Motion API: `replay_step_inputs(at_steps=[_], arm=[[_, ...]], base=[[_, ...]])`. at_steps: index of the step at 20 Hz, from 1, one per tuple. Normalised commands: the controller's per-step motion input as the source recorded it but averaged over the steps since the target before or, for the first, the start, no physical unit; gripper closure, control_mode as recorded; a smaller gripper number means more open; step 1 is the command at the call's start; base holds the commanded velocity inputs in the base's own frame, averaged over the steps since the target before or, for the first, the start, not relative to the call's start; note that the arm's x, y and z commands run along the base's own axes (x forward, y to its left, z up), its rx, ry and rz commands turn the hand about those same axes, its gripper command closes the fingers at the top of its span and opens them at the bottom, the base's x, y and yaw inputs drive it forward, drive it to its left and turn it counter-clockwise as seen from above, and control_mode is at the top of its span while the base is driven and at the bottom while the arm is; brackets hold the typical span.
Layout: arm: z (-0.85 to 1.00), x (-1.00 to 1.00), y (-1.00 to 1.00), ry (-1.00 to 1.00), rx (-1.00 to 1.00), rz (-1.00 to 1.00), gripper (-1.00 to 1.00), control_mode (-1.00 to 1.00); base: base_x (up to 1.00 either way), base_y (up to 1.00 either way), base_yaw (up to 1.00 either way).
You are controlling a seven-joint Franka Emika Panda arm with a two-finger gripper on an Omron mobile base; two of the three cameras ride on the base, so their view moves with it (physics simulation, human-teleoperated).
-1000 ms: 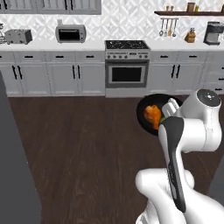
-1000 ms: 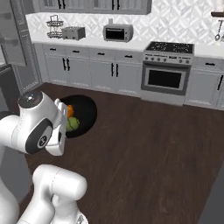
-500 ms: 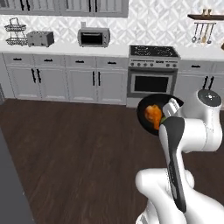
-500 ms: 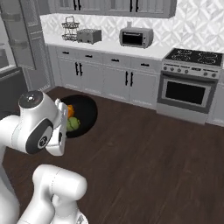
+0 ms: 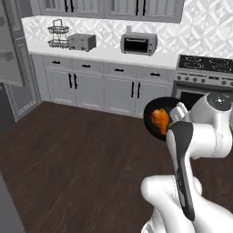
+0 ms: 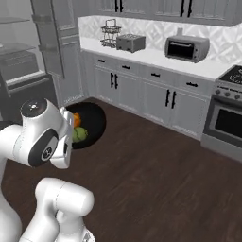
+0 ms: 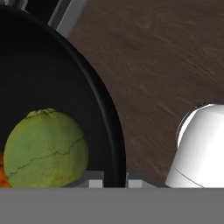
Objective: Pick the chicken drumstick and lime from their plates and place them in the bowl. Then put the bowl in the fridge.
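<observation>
- The bowl (image 6: 92,124) is carried in the air above the dark wood floor (image 6: 156,165), in front of the arm, with the open fridge (image 6: 28,71) at the far left.
- The lime (image 7: 46,148) lies inside the bowl against its wall; the chicken drumstick (image 5: 159,119) lies beside it, apparently touching.
- The gripper (image 7: 108,178) sits at the bowl's rim, its tips on either side of the wall. It appears clamped on the rim, though the contact itself is partly cut off at the frame edge.
- Handling judgement: the bowl is rigid and glossy, so a one-sided rim pinch is likely slippery and prone to tilting under load.
- The lime is round and firm and would roll if the bowl tips; the drumstick is irregular and less mobile.
- Both items look light, but they sit off-centre.
- Recommended: keep the bowl level, move slowly, and set it flat on a fridge shelf before letting go.
</observation>
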Motion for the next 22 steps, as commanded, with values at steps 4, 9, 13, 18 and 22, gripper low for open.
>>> replay_step_inputs(at_steps=[4, 9, 13, 18, 22], arm=[[0.00, 0.00, 0.00, 0.00, 0.00, 0.00, 1.00, 1.00], [0.00, 0.00, 0.00, 0.00, 0.00, 0.00, 1.00, 1.00], [0.00, 0.00, 0.00, 0.00, 0.00, 0.00, 1.00, 1.00], [0.00, 0.00, 0.00, 0.00, 0.00, 0.00, 1.00, 1.00], [0.00, 0.00, 0.00, 0.00, 0.00, 0.00, 1.00, 1.00]], base=[[1.00, 0.00, 0.49], [1.00, -0.04, 0.55], [1.00, -0.20, 0.60], [1.00, -0.25, 0.62], [0.96, -0.37, 0.63]])
